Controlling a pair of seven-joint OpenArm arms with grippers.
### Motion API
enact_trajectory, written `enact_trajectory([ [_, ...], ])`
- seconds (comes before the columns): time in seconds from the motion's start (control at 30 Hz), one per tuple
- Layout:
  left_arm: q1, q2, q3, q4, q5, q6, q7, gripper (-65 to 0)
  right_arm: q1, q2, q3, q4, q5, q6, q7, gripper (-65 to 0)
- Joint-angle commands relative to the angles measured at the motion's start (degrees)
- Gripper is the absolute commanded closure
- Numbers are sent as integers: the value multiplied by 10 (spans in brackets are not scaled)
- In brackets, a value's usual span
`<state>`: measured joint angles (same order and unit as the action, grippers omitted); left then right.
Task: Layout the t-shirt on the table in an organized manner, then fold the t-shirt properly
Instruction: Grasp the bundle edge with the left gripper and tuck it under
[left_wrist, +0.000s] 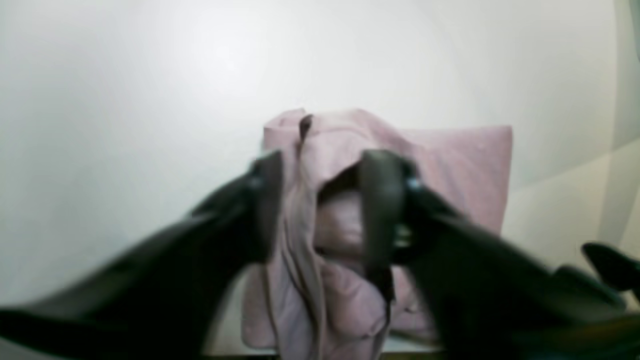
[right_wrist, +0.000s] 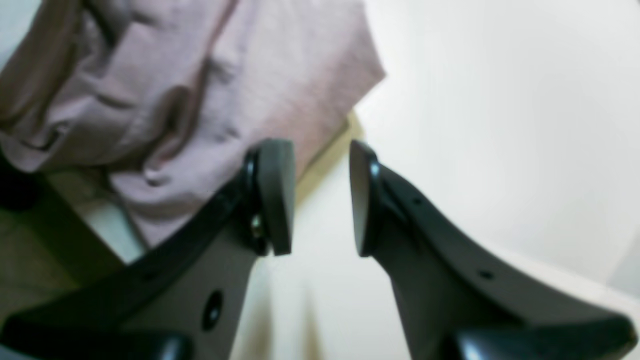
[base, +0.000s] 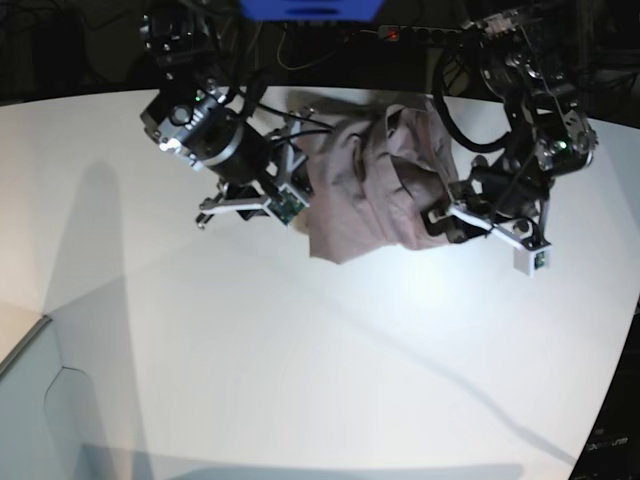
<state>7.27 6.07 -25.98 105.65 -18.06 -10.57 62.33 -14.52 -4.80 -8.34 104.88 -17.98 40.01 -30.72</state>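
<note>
The mauve-brown t-shirt lies bunched and wrinkled near the far edge of the white table. On the right of the base view my left gripper is at the shirt's right side. In the left wrist view, which is blurred, the left gripper has its jaws apart, with a hanging fold of the t-shirt between them. On the left of the base view my right gripper is at the shirt's left edge. The right wrist view shows it open and empty, with the t-shirt just beyond its left finger.
Dark cables and equipment run behind the table's far edge. The table's curved near edge shows at the lower left, with floor beyond it. White tabletop stretches out from the shirt toward the near side.
</note>
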Motion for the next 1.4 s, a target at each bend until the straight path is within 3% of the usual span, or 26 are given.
enact_trajectory([
  [0.0, -7, 0, 1, 3, -5, -1, -7, -363, 2, -4, -1, 11, 8, 0, 12, -172],
  [0.1, -7, -11, 11, -11, -11, -6, -7, -494, 1, -4, -1, 11, 8, 0, 12, -171],
  [0.23, -9, -22, 41, -37, -11, -6, -14, -487, 1, -4, -1, 11, 8, 0, 12, -171],
  [0.67, -44, -23, 41, -115, -11, -6, -14, -483, -7, -3, -1, 11, 8, 0, 12, -169],
  [0.77, -45, -23, 41, -119, -11, -6, -30, -404, -8, 9, -1, 11, 8, 0, 12, -168],
  [0.9, -41, -23, 41, -121, -11, -6, -92, -190, -8, 12, -1, 10, 8, 0, 12, -167],
  [1.0, -41, -24, 41, -122, -7, -3, -109, -22, -8, 12, -1, 10, 8, 0, 12, -167],
  [1.17, -43, -26, 41, -132, -5, -2, -107, 0, -14, 16, -1, 11, 8, 0, 12, -167],
  [1.37, -40, -60, 40, -132, -11, -5, -107, 0, -13, 16, -1, 11, 8, 0, 12, -167],
])
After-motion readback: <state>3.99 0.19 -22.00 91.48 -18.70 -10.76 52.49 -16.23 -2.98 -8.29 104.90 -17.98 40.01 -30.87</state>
